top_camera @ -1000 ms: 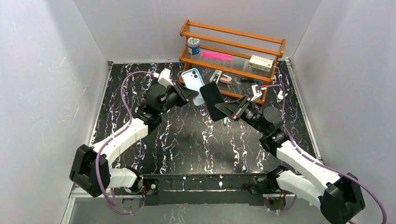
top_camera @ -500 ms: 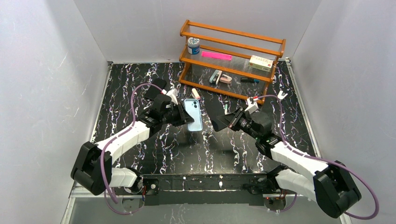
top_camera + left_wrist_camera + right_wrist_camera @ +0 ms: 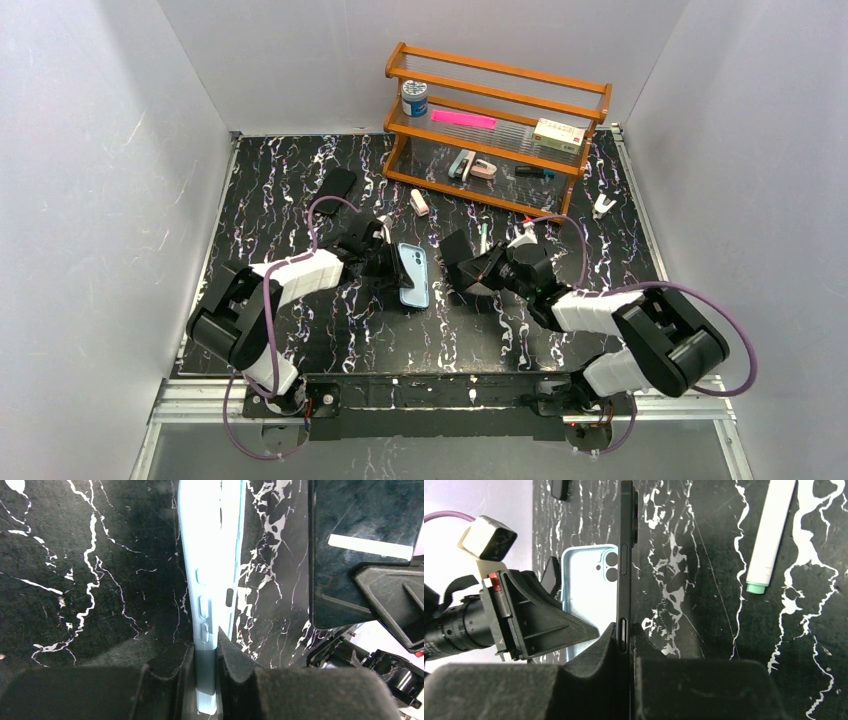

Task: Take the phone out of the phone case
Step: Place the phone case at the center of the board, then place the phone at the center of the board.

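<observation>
The light blue phone case [image 3: 412, 275] is gripped at its edge by my left gripper [image 3: 396, 272], low over the black marbled table [image 3: 300, 170]. In the left wrist view the case [image 3: 207, 580] stands edge-on between the shut pads, with the left gripper [image 3: 207, 680] clamped on its near end. The black phone [image 3: 458, 262] is out of the case and held by my right gripper [image 3: 478, 272] just right of it. In the right wrist view the phone [image 3: 626, 555] is edge-on in the right gripper [image 3: 626, 645]. The empty case [image 3: 589, 590] lies just beyond it.
A wooden shelf rack [image 3: 495, 110] with a jar, a pink item and a box stands at the back. A black object [image 3: 338, 183], a small pink-white item [image 3: 420, 203], a marker [image 3: 769, 535] and a white clip [image 3: 603, 206] lie on the table.
Both grippers have come down and toward the near side from by the shelf. The case and the phone, close together a second ago, are now apart and low over the table.
</observation>
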